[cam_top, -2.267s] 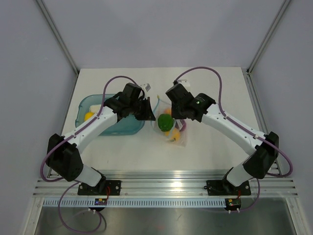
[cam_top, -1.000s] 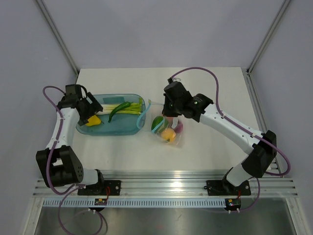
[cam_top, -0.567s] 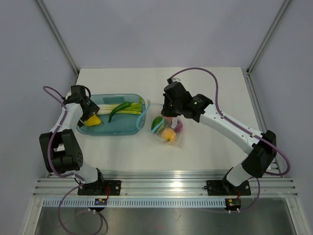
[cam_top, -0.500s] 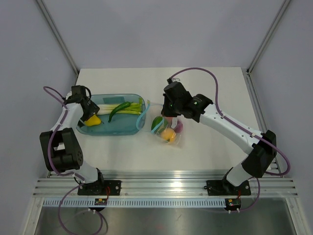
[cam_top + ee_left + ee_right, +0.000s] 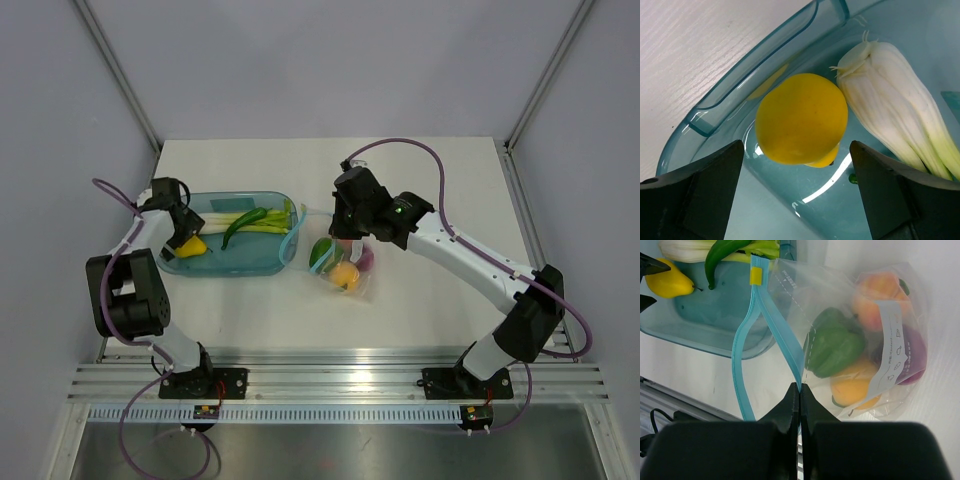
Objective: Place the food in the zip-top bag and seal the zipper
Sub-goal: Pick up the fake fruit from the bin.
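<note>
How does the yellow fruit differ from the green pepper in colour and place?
Colour: the fruit is yellow, the pepper green. Place: the fruit lies loose in the tray; the pepper sits inside the bag among other pieces. Both are smooth and rounded.

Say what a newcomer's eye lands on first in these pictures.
The bright yellow toy fruit fills the left wrist view, lying in the teal tray beside a pale stalk and framed by the open left claw. To the right of the tray in the top view, the zip-top bag holds green, orange and purple food. The right claw is shut on the zipper.
</note>
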### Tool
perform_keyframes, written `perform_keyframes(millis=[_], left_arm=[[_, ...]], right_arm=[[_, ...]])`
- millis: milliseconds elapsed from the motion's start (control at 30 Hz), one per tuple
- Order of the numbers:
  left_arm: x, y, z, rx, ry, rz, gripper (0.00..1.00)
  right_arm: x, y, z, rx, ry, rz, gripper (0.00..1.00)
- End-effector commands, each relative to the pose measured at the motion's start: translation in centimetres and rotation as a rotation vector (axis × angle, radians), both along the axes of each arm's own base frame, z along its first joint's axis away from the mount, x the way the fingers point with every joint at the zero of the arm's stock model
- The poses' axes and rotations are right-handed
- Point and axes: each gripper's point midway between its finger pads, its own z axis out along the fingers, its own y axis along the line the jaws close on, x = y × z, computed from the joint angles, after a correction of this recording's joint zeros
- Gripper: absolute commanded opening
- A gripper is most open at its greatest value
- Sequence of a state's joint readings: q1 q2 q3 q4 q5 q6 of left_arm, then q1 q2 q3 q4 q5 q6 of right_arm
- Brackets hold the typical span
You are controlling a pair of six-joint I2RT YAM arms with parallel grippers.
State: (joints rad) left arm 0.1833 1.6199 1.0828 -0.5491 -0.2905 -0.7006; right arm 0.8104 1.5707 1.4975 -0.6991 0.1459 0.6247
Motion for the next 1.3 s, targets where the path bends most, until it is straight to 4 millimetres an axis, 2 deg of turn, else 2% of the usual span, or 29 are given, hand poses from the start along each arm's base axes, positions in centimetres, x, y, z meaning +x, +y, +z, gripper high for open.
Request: perform_keyframes(millis=[0, 233, 433, 467, 500, 600, 667, 800, 833, 900, 933, 1033, 1067, 1100, 1200, 1233, 1267], left_arm=[[0.8, 1.1, -0.3, 0.037, -0.052, 0.069, 0.89], [0.6, 1.4, -1.2, 0.037, -0.063, 0.122, 0.87], [0.7, 1.0, -2.2, 0.021, -0.054, 0.112, 0.99], [0.7, 0.9, -2.3, 0.017, -0.053, 0.109, 0.97], [0.7, 0.8, -2.4, 0.013, -0.052, 0.109, 0.90], [0.6, 0.6, -1.9, 0.014, -0.064, 0.104, 0.78], [0.5, 0.5, -1.5, 0.020, -0.071, 0.101, 0.74], [0.4, -0.4, 0.9, 0.030, -0.115, 0.072, 0.70], [0.7, -1.0, 2.3, 0.039, -0.151, 0.050, 0.69], [0.5, -1.6, 3.6, 0.051, -0.164, 0.019, 0.68], [0.6, -2.3, 5.2, 0.055, -0.203, -0.006, 0.67], [0.0, -3.4, 7.3, 0.068, -0.226, -0.067, 0.65], [-0.5, -3.7, 8.9, 0.081, -0.249, -0.093, 0.65], [-0.7, -4.0, 9.7, 0.083, -0.260, -0.113, 0.65], [-1.4, -6.2, 12.9, 0.061, -0.319, -0.238, 0.65], [-1.6, -8.3, 13.5, 0.011, -0.337, -0.312, 0.65], [-2.3, -9.4, 13.7, -0.008, -0.326, -0.354, 0.65]], right_arm=[[0.4, 1.0, 1.8, 0.038, -0.043, 0.020, 0.00], [0.3, 0.7, 1.9, 0.033, -0.044, 0.016, 0.00], [0.1, 0.5, 1.9, 0.038, -0.041, 0.008, 0.00], [0.1, 0.5, 1.8, 0.037, -0.039, 0.011, 0.00], [0.0, 0.4, 1.9, 0.037, -0.039, 0.011, 0.00], [0.0, 0.3, 1.9, 0.039, -0.042, 0.005, 0.00], [0.0, 0.2, 1.9, 0.038, -0.042, 0.001, 0.00], [-0.2, 0.0, 1.9, 0.039, -0.042, -0.006, 0.00], [-0.1, -0.1, 2.0, 0.039, -0.045, -0.010, 0.00], [-0.1, -0.2, 2.0, 0.035, -0.047, -0.014, 0.00], [-0.1, -0.2, 2.0, 0.035, -0.046, -0.016, 0.00], [-0.2, -0.3, 1.9, 0.032, -0.045, -0.016, 0.00], [-0.2, -0.3, 1.9, 0.033, -0.045, -0.017, 0.00], [-0.2, -0.4, 2.0, 0.034, -0.046, -0.017, 0.00], [-0.3, -0.4, 1.8, 0.030, -0.045, -0.017, 0.00], [-0.2, -0.3, 1.8, 0.031, -0.044, -0.016, 0.00], [-0.1, -0.2, 1.6, 0.027, -0.044, -0.016, 0.00]])
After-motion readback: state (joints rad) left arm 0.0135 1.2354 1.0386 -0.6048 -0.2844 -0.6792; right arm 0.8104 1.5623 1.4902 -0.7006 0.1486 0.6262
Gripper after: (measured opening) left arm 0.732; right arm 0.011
